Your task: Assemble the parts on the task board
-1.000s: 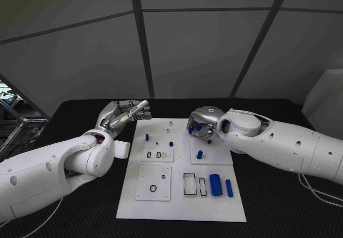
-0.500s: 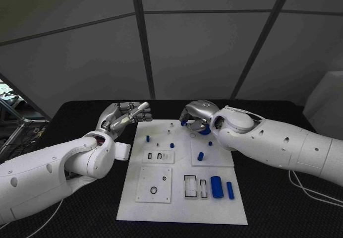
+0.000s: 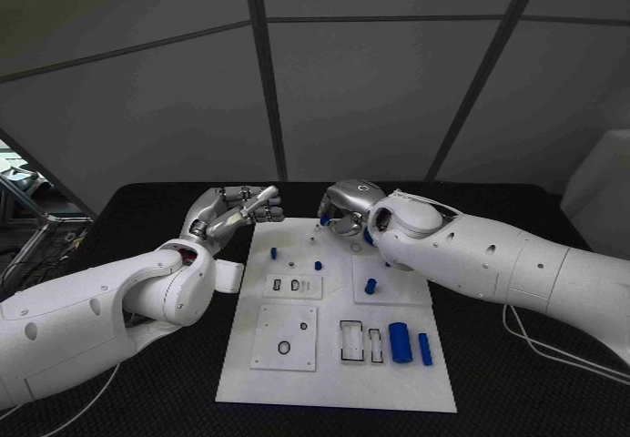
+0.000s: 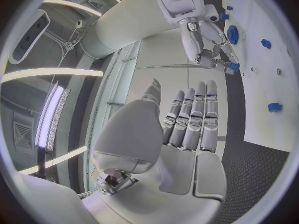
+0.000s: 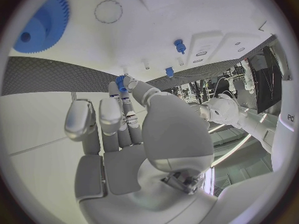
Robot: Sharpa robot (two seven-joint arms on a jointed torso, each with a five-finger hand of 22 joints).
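In the head view the task board (image 3: 336, 364) lies in the middle of the black table (image 3: 157, 401), with blue parts spread over it. A large blue cylinder (image 3: 398, 342) and a slimmer blue peg (image 3: 424, 348) lie flat at the near right, probably waiting their turn. Small blue pegs stand upright farther back, one at the left (image 3: 273, 254), one nearer the middle (image 3: 318, 266), one at the right (image 3: 370, 286). The right hand (image 3: 344, 211) hovers over the board's far edge, its fingers curled, a small blue part (image 3: 326, 219) at its fingertips. It looks poised to seat that piece on a far upright pin. The left hand (image 3: 234, 212) hangs off the board's far left corner, out of the way.

In the left wrist view the left hand (image 4: 187, 129) holds nothing. Its fingers are straight and pressed side by side. Beyond it, the right hand (image 4: 209, 50) carries the small blue part (image 4: 233, 66) just over the board's edge.

In the right wrist view the right hand (image 5: 121, 129) pinches the small blue part (image 5: 121, 82) between thumb and fingertips, which lets it set the piece down end-first. The board (image 5: 156, 30) beyond carries a blue gear (image 5: 44, 24) and two standing pegs (image 5: 180, 46).
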